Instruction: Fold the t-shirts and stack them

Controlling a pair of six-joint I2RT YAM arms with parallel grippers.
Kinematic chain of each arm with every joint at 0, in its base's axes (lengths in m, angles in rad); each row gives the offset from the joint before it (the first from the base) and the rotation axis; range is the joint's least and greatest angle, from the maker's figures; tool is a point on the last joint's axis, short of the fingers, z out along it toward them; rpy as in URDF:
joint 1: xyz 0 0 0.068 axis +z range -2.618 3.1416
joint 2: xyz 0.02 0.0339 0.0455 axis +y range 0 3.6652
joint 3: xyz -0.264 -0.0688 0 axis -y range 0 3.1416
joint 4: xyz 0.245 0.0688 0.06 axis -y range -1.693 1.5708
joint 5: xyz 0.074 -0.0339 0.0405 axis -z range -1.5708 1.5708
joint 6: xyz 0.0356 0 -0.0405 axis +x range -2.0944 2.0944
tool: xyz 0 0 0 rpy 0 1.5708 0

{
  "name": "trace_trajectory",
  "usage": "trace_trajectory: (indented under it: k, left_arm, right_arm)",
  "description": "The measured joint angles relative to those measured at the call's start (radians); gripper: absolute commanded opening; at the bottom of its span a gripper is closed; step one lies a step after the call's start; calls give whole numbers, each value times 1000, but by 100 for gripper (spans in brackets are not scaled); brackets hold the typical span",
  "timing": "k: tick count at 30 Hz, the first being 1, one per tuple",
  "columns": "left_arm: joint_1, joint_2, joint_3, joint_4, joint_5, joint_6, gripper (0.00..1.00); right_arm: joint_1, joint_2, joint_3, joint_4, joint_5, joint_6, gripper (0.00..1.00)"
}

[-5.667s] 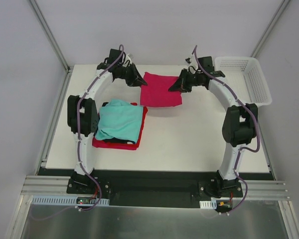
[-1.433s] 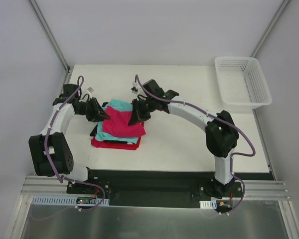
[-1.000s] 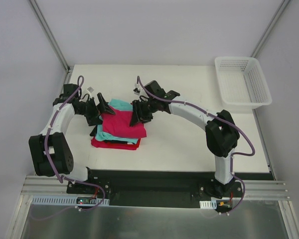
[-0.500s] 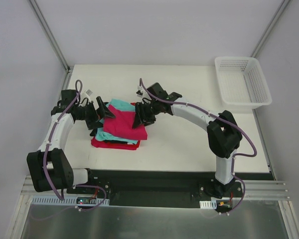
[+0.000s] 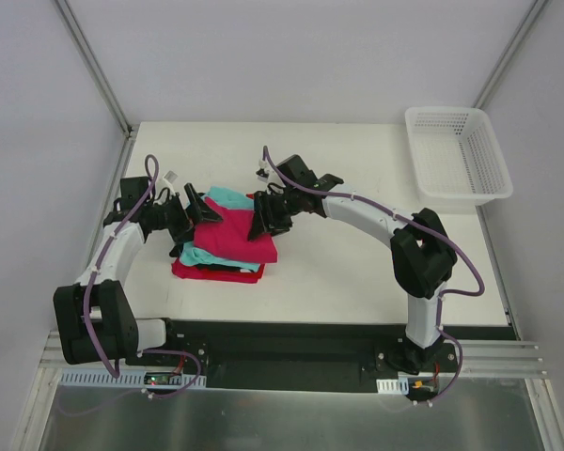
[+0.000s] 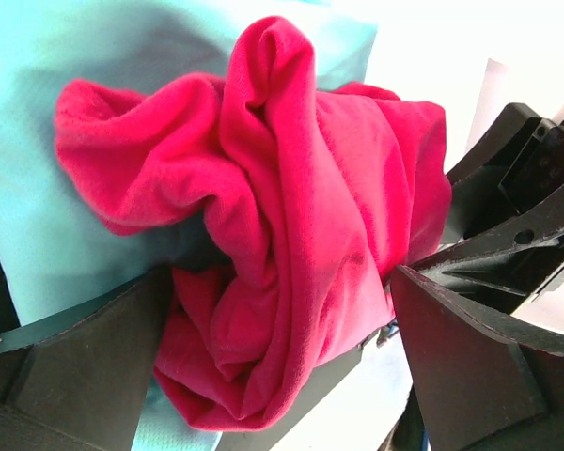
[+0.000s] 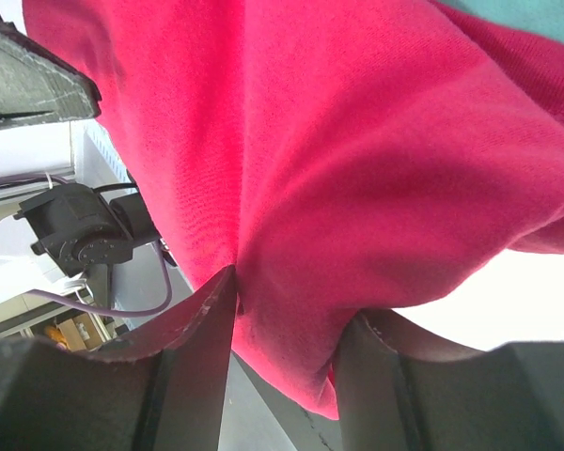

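The t-shirts sit in one stack at the table's left. A folded magenta one (image 5: 233, 235) is on top, above a teal one (image 5: 222, 198), a dark one (image 5: 210, 267) and a red one (image 5: 216, 274). My left gripper (image 5: 195, 212) is at the stack's left edge. It is open wide, and the bunched magenta cloth (image 6: 291, 235) lies loose between its fingers (image 6: 75, 366), over teal cloth (image 6: 94, 56). My right gripper (image 5: 262, 220) is at the stack's right edge. It is partly open, with a magenta fold (image 7: 357, 169) bulging between its fingers (image 7: 183, 366).
A white mesh basket (image 5: 451, 110) stands at the table's back right corner. Both arms arch inward over the table towards the stack. The metal rail with the arm bases runs along the near edge.
The magenta shirt has settled on the stack. My left arm has drawn back a little to the left with its jaws wide. My right gripper has eased open slightly.
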Motion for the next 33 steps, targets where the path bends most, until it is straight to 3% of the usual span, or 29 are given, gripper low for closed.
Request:
trace_trajectory:
  k: [11, 24, 29, 33]
  left_arm:
    - [-6, 31, -150, 299, 89, -142, 99]
    - [-7, 80, -100, 390, 55, -178, 99]
    - [-7, 145, -45, 480, 14, -182, 81]
    - [-7, 197, -48, 592, 0, -211, 73]
  right_arm:
    - [-21, 0, 0, 8, -23, 0, 43]
    - [-37, 0, 0, 8, -51, 0, 41]
    - [-41, 0, 0, 8, -74, -1, 41]
    - [-47, -8, 0, 6, -92, -6, 41]
